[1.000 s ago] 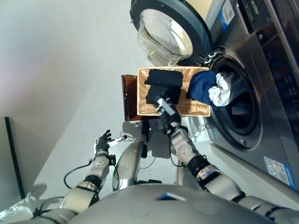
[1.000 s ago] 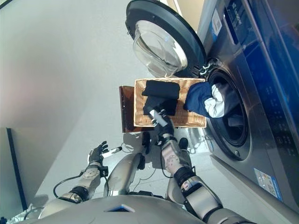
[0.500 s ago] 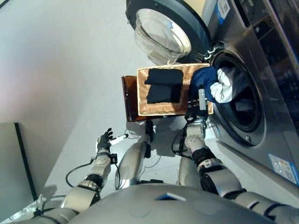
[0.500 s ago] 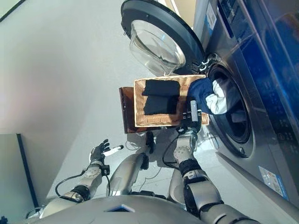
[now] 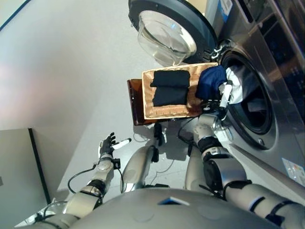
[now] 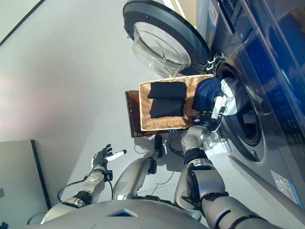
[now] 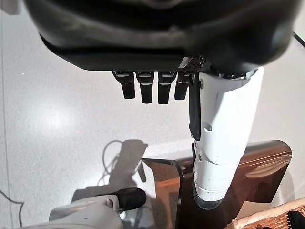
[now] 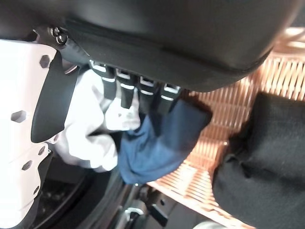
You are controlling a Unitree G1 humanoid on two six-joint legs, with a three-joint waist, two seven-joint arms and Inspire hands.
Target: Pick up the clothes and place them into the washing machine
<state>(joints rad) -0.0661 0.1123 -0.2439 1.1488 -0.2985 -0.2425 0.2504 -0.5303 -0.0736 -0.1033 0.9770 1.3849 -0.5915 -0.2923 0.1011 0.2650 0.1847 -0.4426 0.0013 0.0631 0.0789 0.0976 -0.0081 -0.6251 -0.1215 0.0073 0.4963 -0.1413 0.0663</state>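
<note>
Reaching toward the washing machine (image 5: 267, 71), the right hand (image 5: 223, 98) sits at the lip of the drum opening, just beside a blue and white garment (image 5: 217, 86) that hangs half over the rim, part in the drum and part over the right end of the wicker basket (image 5: 164, 110); in the right wrist view its fingers (image 8: 125, 90) point down at that cloth, relaxed and only slightly bent, holding nothing as far as can be seen; two folded black clothes (image 5: 169, 87) lie side by side in the basket; the round door (image 5: 167, 33) stands wide open at the far side; the left hand (image 5: 108, 144) hangs idle well to the left over the floor, fingers (image 7: 149, 88) loose and empty; the step in hand looks like pushing or taking the hanging garment; next, the fingers should close on the blue cloth and carry it deeper into the drum, so that it clears the rim.
</note>
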